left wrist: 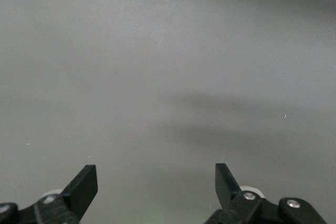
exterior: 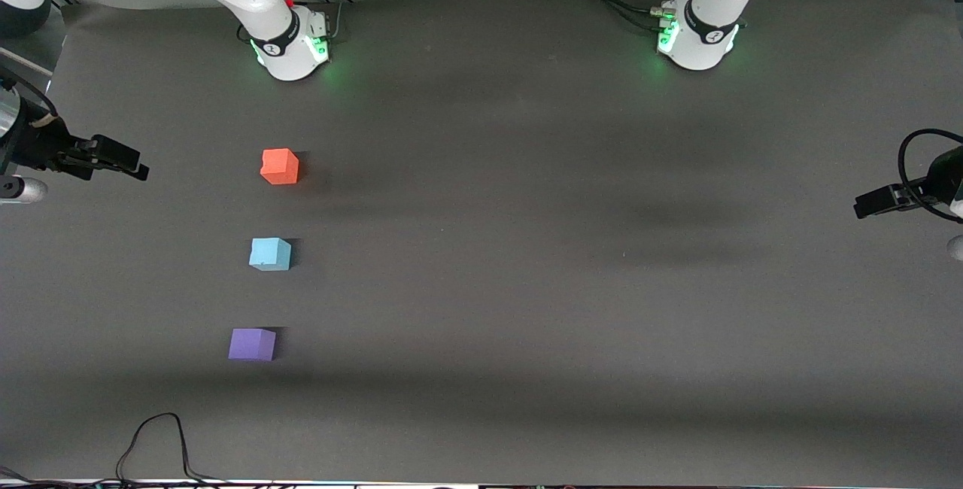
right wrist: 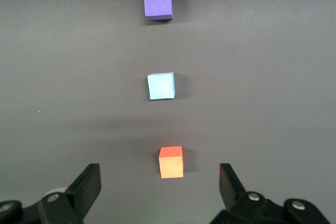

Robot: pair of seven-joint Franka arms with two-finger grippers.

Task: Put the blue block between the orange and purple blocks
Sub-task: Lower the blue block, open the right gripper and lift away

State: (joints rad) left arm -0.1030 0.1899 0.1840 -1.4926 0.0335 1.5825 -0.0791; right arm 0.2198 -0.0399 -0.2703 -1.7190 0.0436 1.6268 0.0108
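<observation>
Both claws, the right gripper [right wrist: 157, 182] and the waiting left gripper [left wrist: 156, 184], hang spread apart, empty. Already the blue block [exterior: 270, 254] sits between the orange block [exterior: 280, 166] and purple block [exterior: 252, 344]; a careless reach could knock it askew.

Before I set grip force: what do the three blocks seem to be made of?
Blue block, orange block and purple block: likely foam or painted wood. All are matte, with flat uniform colour and no glare; the look alone leaves the material open.
</observation>
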